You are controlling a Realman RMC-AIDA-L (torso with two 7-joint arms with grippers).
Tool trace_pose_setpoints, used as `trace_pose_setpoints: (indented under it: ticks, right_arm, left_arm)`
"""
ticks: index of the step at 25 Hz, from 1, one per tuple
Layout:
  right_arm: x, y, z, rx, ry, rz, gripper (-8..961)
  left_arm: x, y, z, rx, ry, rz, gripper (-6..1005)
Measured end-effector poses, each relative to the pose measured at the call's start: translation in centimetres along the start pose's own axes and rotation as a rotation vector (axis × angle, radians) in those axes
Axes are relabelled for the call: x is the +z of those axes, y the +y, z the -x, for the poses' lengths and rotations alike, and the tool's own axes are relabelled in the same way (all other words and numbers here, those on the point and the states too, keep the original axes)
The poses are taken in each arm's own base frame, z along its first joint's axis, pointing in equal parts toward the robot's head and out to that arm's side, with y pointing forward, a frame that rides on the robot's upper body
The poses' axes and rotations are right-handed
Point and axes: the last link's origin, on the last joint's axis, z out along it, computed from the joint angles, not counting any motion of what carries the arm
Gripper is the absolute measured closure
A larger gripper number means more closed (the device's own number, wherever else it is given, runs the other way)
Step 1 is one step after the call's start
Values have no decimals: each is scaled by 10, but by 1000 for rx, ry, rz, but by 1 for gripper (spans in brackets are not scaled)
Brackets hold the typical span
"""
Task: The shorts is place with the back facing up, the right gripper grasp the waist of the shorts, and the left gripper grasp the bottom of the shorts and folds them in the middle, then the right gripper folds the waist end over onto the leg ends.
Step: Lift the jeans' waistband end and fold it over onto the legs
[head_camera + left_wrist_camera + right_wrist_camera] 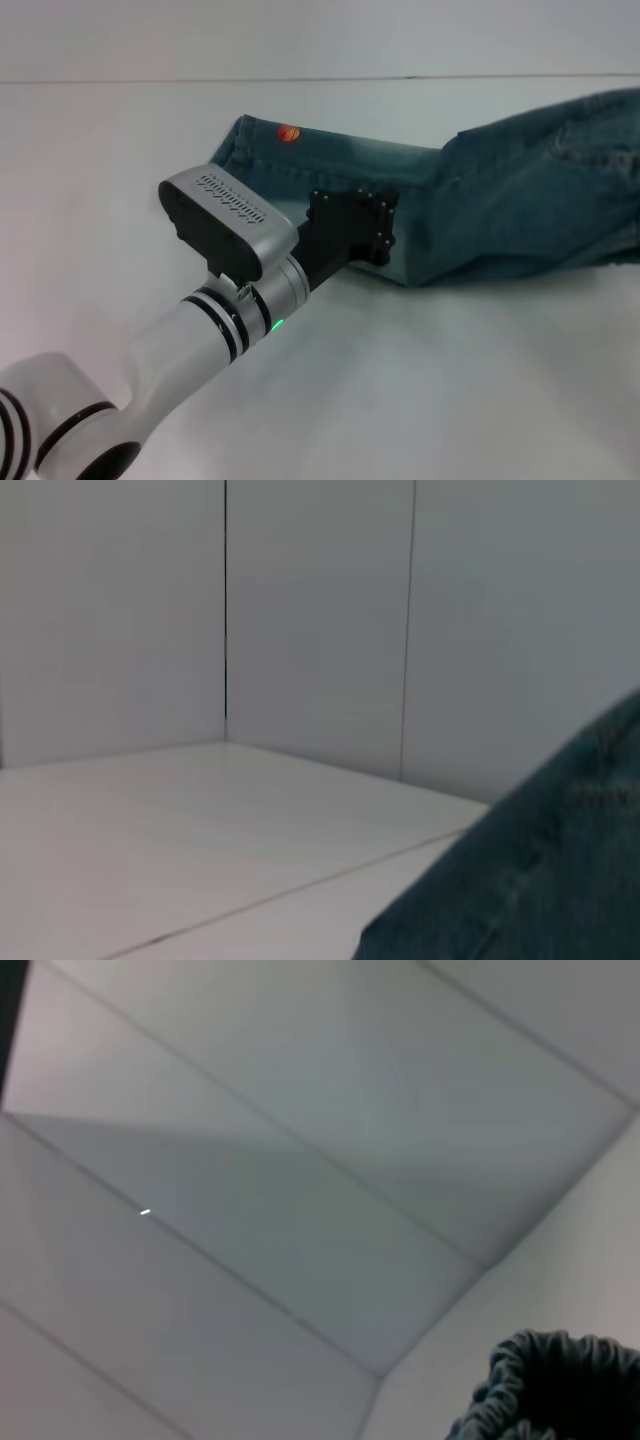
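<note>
The faded blue denim shorts (500,200) are stretched out over the white table, their right end held up off it, from the middle to the right edge of the head view. The bottom of the shorts (238,150) is the flat hem at the left end, with a red spot of print (288,132) beside it. My left gripper (378,232) rests on the near edge of the denim, right of that hem. Its black body hides where it meets the cloth. Denim (540,880) fills a corner of the left wrist view. The ruffled waist of the shorts (560,1380) shows close in the right wrist view. The right gripper is out of view.
The white table (450,380) spreads around the shorts, with bare surface in front and to the left. White wall panels (310,620) stand behind it. My left arm (200,330) reaches in from the lower left.
</note>
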Motion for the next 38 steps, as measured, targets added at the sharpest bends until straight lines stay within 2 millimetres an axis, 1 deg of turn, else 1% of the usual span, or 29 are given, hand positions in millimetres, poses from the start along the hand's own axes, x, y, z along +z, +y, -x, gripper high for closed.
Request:
trace_pose_setpoints:
  ticks: [4, 9, 11, 17, 22, 25, 32, 38]
  right_arm:
    - [27, 15, 9, -8, 51, 80, 822]
    - [73, 32, 13, -30, 145, 155, 822]
    - [96, 38, 15, -53, 181, 165, 822]
    - [157, 57, 11, -134, 308, 159, 822]
    - [196, 70, 3, -210, 391, 136, 822]
    - [213, 77, -1, -252, 415, 127, 822]
    - [241, 86, -12, -325, 459, 98, 821]
    - [262, 88, -33, -406, 507, 69, 821]
  left_arm:
    - [3, 1, 1, 0, -17, 2, 998]
    - [2, 1, 4, -2, -33, -1, 998]
    - [2, 2, 4, -4, -40, 1, 999]
    - [-1, 3, 7, -13, -43, -2, 999]
    - [-4, 5, 11, -11, -49, 3, 999]
    - [-5, 7, 12, -15, -49, 7, 998]
    - [-8, 9, 13, -26, -43, 10, 998]
    - [-8, 11, 14, -21, -45, 19, 999]
